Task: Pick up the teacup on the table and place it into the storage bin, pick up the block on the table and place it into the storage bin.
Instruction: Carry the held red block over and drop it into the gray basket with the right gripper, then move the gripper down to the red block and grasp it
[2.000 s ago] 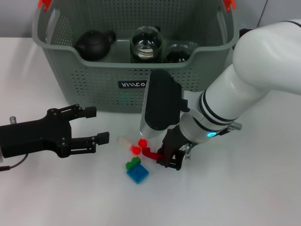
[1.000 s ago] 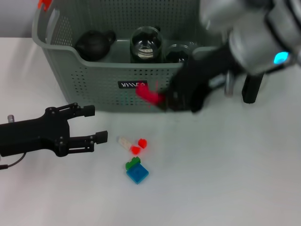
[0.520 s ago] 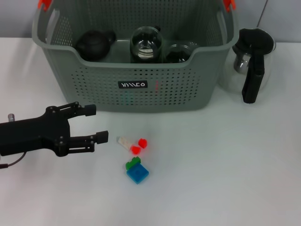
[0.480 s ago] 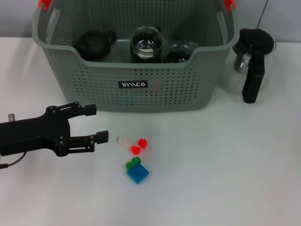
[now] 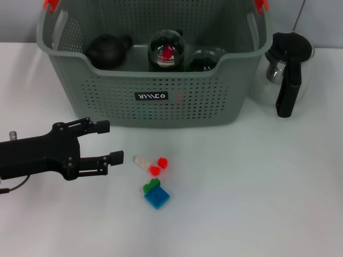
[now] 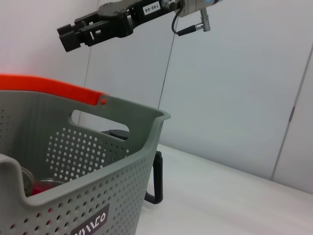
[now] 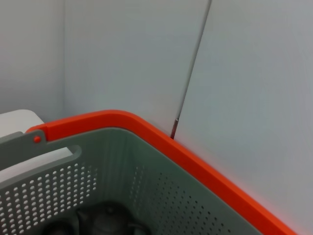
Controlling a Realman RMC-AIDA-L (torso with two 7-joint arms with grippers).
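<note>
**Red block in the bin, loose blocks left on the table**

Storage bin [image 5: 107,91] at the far side of the white table [image 5: 257,187], with a black teapot [image 5: 107,50], a glass teacup [image 5: 167,40] and a darker cup [image 5: 202,59] inside. Red block [image 5: 168,52] within the glass teacup's outline, well inside the bin walls. On the table in front of the bin: one small red piece [image 5: 157,166] touching a white piece [image 5: 141,160], another red piece beside them, and just nearer, a green block [image 5: 151,185] against a blue block [image 5: 157,198]. Glass pitcher [image 5: 289,59] with black handle just beside the bin's right end.

Left gripper [image 5: 111,142] low over the table, left of the loose blocks, fingers spread and grasping nothing. Right gripper [image 6: 68,35] high above the bin in the left wrist view; grasping nothing, but whether its fingers are open or closed is impossible to tell.
</note>
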